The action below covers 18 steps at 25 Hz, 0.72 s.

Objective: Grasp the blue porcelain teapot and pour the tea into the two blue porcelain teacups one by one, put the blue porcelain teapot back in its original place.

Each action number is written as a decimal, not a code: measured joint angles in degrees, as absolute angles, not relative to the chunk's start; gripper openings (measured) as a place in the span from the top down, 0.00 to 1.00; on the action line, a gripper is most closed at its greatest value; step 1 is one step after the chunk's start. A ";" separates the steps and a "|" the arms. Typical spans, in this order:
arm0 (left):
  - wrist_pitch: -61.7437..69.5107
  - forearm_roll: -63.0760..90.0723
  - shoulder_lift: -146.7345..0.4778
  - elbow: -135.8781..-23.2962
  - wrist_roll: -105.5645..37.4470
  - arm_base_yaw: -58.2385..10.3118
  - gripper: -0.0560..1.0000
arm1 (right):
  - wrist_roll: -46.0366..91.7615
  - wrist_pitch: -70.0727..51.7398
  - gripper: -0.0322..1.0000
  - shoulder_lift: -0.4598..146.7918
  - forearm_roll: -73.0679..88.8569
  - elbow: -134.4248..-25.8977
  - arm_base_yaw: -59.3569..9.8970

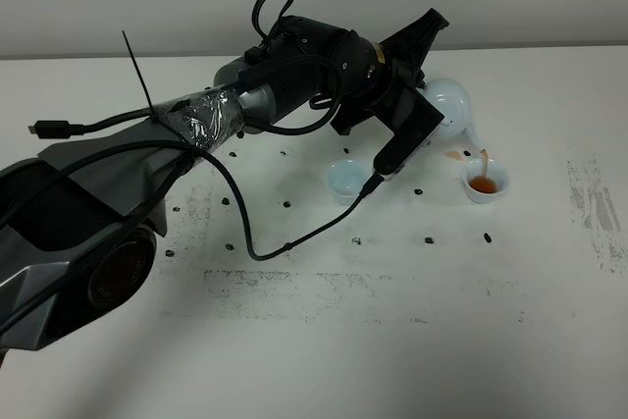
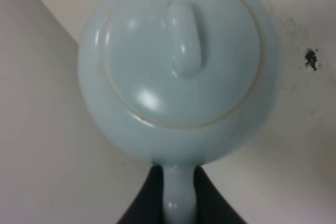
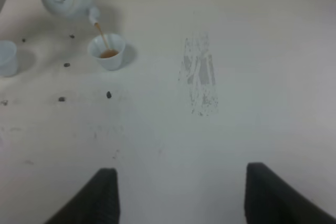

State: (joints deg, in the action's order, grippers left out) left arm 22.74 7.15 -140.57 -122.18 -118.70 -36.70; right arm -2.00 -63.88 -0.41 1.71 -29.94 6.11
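Far right on the desk (image 1: 343,360), left end effector (image 2: 177,182) grips the blue porcelain teapot (image 1: 446,100) by its loop handle (image 2: 176,208), pouring into the right teacup (image 1: 486,183). Slick glaze, fragile, probably weighty. Right end effector (image 3: 181,198) hangs open.

Your blue porcelain teapot (image 2: 178,66) has a smooth, glossy glaze, with soft highlights on its lid and belly. The teacup with tea in it (image 1: 487,183) and the other teacup (image 1: 345,180) have the same glazed sheen. The table (image 1: 392,360) is matt white, scuffed grey in patches and speckled dark. The left arm's casing (image 1: 88,203) looks like dull dark plastic, with a band of crinkled, shiny wrap (image 1: 201,120). The cable (image 1: 245,233) is smooth and black. The left gripper (image 2: 177,174) and the right gripper (image 3: 182,170) both look matt black.
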 joint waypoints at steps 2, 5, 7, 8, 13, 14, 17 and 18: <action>22.61 7.16 -140.57 -122.18 -118.70 -36.76 0.88 | -2.00 -63.88 0.45 -0.41 1.71 -29.94 6.11; 22.49 7.14 -140.57 -122.18 -118.83 -36.92 0.88 | -2.00 -63.88 0.45 -0.41 1.71 -29.94 6.11; 22.29 7.09 -140.57 -122.18 -118.83 -37.10 0.88 | -2.00 -63.88 0.45 -0.41 1.71 -29.94 6.11; 22.17 7.02 -140.57 -122.18 -118.83 -37.11 0.88 | -2.00 -63.88 0.45 -0.41 1.71 -29.94 6.11; 22.06 5.88 -140.57 -122.18 -118.83 -37.17 0.88 | -2.00 -63.88 0.45 -0.41 1.71 -29.94 6.11; 22.00 5.76 -140.57 -122.18 -118.83 -37.17 0.88 | -2.00 -63.88 0.45 -0.41 1.71 -29.94 6.11; 21.87 5.63 -140.57 -122.18 -118.83 -37.17 0.88 | -2.00 -63.88 0.45 -0.41 1.71 -29.94 6.11; 21.82 5.63 -140.57 -122.18 -118.83 -37.17 0.88 | -2.00 -63.88 0.45 -0.41 1.71 -29.94 6.11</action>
State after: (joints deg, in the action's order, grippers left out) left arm 21.82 5.63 -140.57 -122.18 -118.83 -37.17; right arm -2.00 -63.88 -0.41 1.71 -29.94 6.11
